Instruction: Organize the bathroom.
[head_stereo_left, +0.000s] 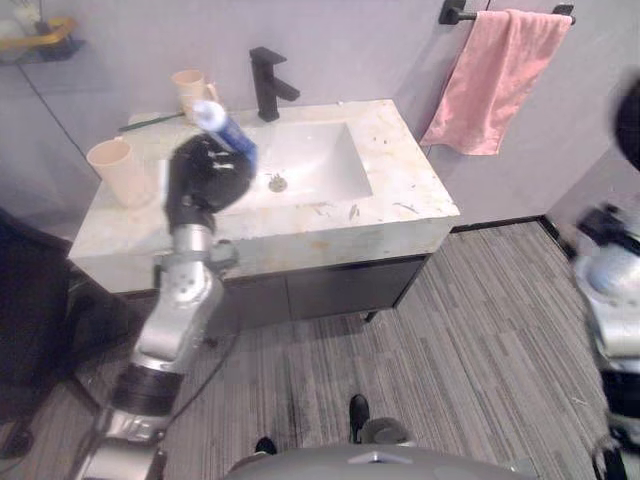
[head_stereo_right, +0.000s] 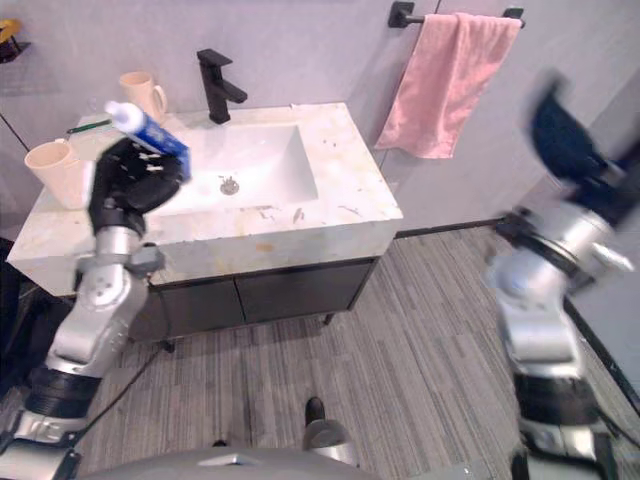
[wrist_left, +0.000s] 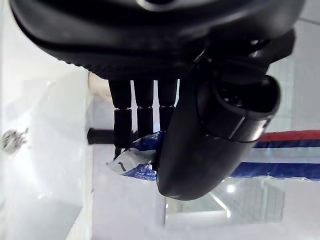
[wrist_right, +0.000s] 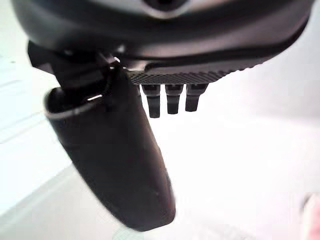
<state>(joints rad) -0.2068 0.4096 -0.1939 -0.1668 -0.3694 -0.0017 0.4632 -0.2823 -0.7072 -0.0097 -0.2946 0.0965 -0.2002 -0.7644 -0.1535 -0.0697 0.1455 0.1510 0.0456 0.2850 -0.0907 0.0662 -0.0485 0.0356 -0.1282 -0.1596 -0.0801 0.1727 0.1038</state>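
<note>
So, nearest me, my left hand (head_stereo_left: 205, 172) is up over the near-left part of the counter (head_stereo_left: 400, 205), fingers and thumb wrapped round a blue toothpaste tube (head_stereo_left: 226, 127). The capped white end pokes up and away toward the wall, and the tail end sticks out past my fingers and thumb. My guess is it's light and squishy, with a slick plastic skin, so I'd want to keep the grip round the fuller middle and not squeeze hard, or it'll buckle or slide out.

My right hand (head_stereo_right: 562, 135) is way off to the right, raised near the wall with nothing in it; its wrist view shows the fingers hanging straight.

Further out, a beige cup (head_stereo_left: 112, 170) sits at the left edge of the counter, with the sink basin (head_stereo_left: 315, 165) in the middle. At the far side are a second cup (head_stereo_left: 190, 90) and a black faucet (head_stereo_left: 268, 83). A pink towel (head_stereo_left: 495, 80) hangs on the wall to the right.
</note>
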